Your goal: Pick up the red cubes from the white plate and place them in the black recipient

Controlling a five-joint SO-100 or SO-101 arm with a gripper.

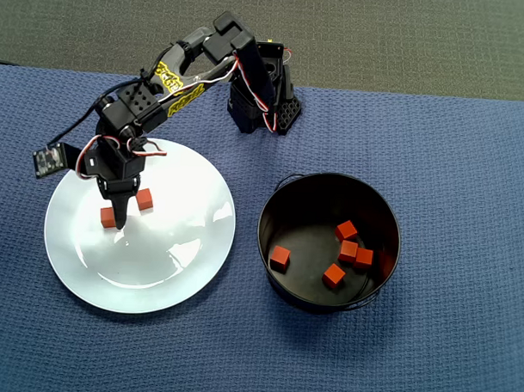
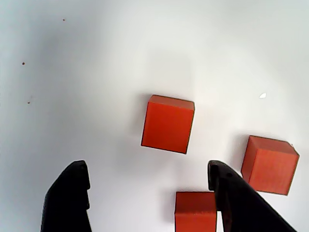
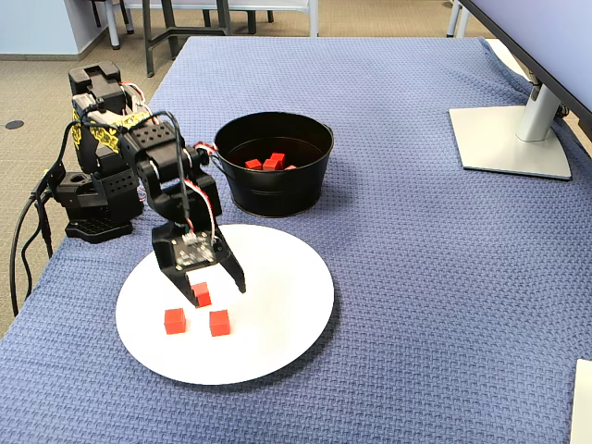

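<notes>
Three red cubes lie on the white plate [image 1: 156,278] [image 3: 277,305]. In the wrist view one cube [image 2: 168,123] sits ahead of the fingers, one [image 2: 270,164] lies off to the right, and one [image 2: 195,211] rests between the fingers, against the right one. My gripper [image 2: 147,166] [image 3: 213,289] [image 1: 120,212] is open, low over the plate and straddling that near cube [image 3: 201,292]. In the overhead view the gripper hides the wrist view's right-hand cube; the other two [image 1: 107,216] [image 1: 145,199] flank the gripper. The black recipient [image 1: 314,198] [image 3: 268,190] stands to the plate's right in the overhead view, with several red cubes [image 1: 348,251] inside.
Plate and pot rest on a blue woven cloth [image 1: 454,125]. The arm's base [image 1: 265,101] [image 3: 92,185] stands behind the plate near the table edge. A monitor stand [image 3: 509,139] occupies the far right corner in the fixed view.
</notes>
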